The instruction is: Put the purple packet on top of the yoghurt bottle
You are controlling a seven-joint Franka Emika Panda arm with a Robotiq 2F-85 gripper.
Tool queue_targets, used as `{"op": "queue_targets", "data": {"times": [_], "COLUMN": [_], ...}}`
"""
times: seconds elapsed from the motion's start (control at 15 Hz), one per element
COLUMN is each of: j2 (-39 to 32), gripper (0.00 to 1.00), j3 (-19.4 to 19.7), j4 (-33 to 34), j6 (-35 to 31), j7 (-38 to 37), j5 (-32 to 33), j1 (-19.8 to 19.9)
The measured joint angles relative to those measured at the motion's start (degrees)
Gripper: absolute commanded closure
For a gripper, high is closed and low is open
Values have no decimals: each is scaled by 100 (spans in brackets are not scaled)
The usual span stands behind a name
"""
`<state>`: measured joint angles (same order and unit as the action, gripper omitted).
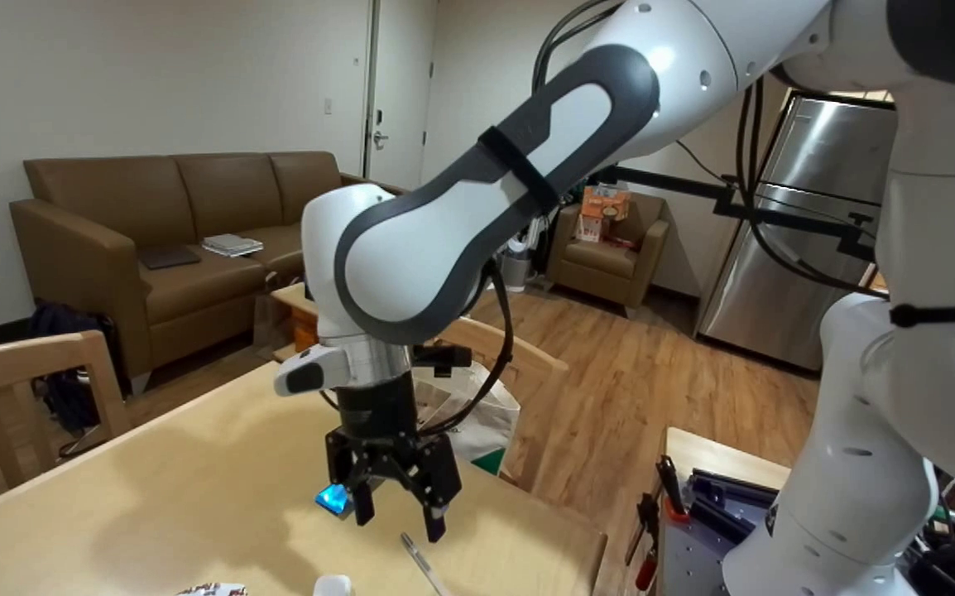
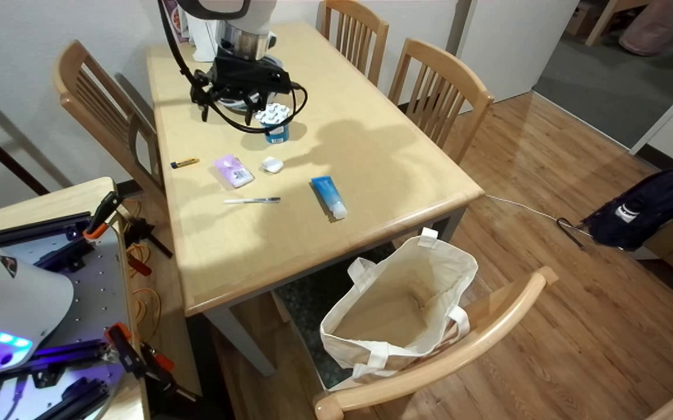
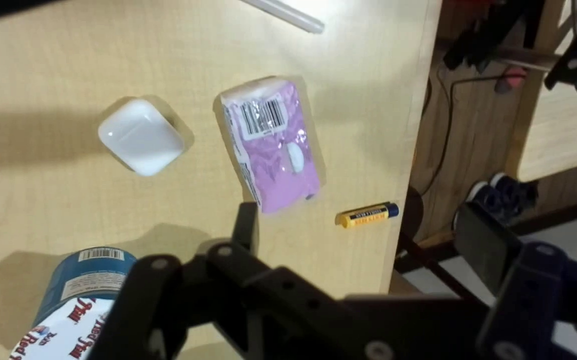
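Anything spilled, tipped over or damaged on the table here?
Nothing plainly stands out. I see no spill; the tub stands upright and the packet lies flat. The packet's white oval might be print or a tear; I cannot tell.

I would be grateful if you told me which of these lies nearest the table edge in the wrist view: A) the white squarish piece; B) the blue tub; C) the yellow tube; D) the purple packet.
C, since the dark cap of the yellow tube almost reaches the table edge, while the purple packet lies farther in.
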<state>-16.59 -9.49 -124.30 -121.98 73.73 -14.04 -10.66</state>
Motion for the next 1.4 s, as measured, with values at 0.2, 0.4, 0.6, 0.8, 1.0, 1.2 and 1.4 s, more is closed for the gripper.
{"op": "queue_targets", "data": {"times": [0.2, 0.4, 0.6, 0.8, 1.0, 1.2, 1.4], "j2": [-99, -172, -170, -177, -183, -184, -215], "gripper": [0, 0, 0, 0, 0, 0, 0], "j3": [-154, -232, -309, -363, -463, -563, -627], "j4": [155, 217, 104, -209, -550, -780, -1038], "j6": [-118, -219, -882, -1651, -1891, -1932, -2337], "j7": [-27, -27, -6, -76, -241, -463, -688], "j5": [890, 1117, 1318, 1648, 1664, 1664, 1685], "j1": [-121, -173, -155, -209, -227, -228, -245]}}
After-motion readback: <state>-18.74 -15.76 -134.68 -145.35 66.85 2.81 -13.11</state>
